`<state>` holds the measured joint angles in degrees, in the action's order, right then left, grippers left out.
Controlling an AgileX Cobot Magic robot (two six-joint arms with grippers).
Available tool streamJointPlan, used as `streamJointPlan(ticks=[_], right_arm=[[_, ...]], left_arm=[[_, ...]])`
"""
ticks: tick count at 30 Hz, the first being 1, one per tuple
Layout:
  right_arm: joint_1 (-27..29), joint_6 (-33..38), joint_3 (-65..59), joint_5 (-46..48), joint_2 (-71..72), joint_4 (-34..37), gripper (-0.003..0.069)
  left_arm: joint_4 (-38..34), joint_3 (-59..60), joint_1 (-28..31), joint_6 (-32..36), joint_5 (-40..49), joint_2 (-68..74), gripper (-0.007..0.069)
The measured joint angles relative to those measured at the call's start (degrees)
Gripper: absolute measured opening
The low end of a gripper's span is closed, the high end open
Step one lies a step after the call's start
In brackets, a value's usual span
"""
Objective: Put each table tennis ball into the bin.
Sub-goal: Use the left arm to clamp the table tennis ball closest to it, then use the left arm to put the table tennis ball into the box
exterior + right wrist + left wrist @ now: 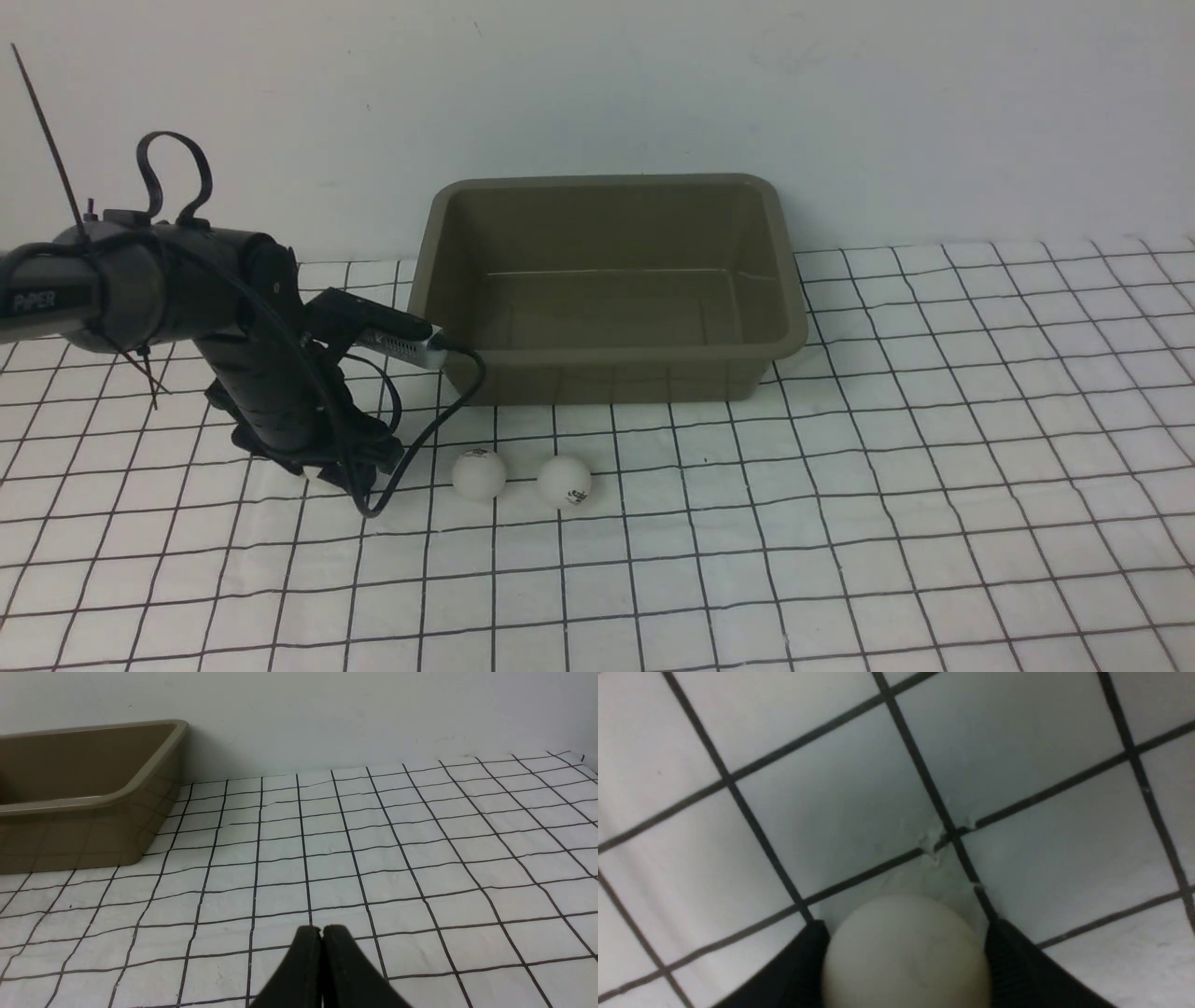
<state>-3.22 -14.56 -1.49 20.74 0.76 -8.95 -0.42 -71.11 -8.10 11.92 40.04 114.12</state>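
Left gripper (908, 927) jaws press both sides of one table tennis ball (906, 961) on the table (831, 812), so check the grip is centred and lift straight to the bin (607, 356), leaving second ball (479, 473) and third ball (564, 482) just before it; right gripper (321, 934) jaws closed, empty.

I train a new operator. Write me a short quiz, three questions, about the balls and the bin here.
1. How many table tennis balls lie free on the cloth before the bin?
2. True or false: the right end effector stands open.
3. What sits between the fingers of the left end effector? A) a third ball B) nothing C) the bin's rim
Key: 1. two; 2. false, it is shut; 3. A.
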Motion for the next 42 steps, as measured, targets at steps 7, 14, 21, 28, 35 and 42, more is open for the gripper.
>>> streamJointPlan(ticks=[7, 14, 21, 28, 35, 42], right_arm=[[0.0, 0.0, 0.0, 0.0, 0.0, 0.0, -0.0017], [0.0, 0.0, 0.0, 0.0, 0.0, 0.0, -0.0017], [0.0, 0.0, 0.0, 0.0, 0.0, 0.0, -0.0017], [0.0, 0.0, 0.0, 0.0, 0.0, 0.0, -0.0017], [0.0, 0.0, 0.0, 0.0, 0.0, 0.0, -0.0017], [0.0, 0.0, 0.0, 0.0, 0.0, 0.0, -0.0017]], left_arm=[[0.0, -0.5, 0.0, -0.5, 0.5, 0.1, 0.0346], [0.4, -8.8, 0.0, -2.1, 14.2, -1.0, 0.0346], [-4.1, -26.1, 0.0, -2.4, 27.8, -4.4, 0.0346], [-14.8, -37.5, 0.0, -1.4, 28.9, -4.4, 0.0346], [-23.4, -38.2, -0.3, 6.1, 22.2, -0.9, 0.0346], [-20.6, -38.2, -3.8, 9.5, 18.8, 5.9, 0.0346]])
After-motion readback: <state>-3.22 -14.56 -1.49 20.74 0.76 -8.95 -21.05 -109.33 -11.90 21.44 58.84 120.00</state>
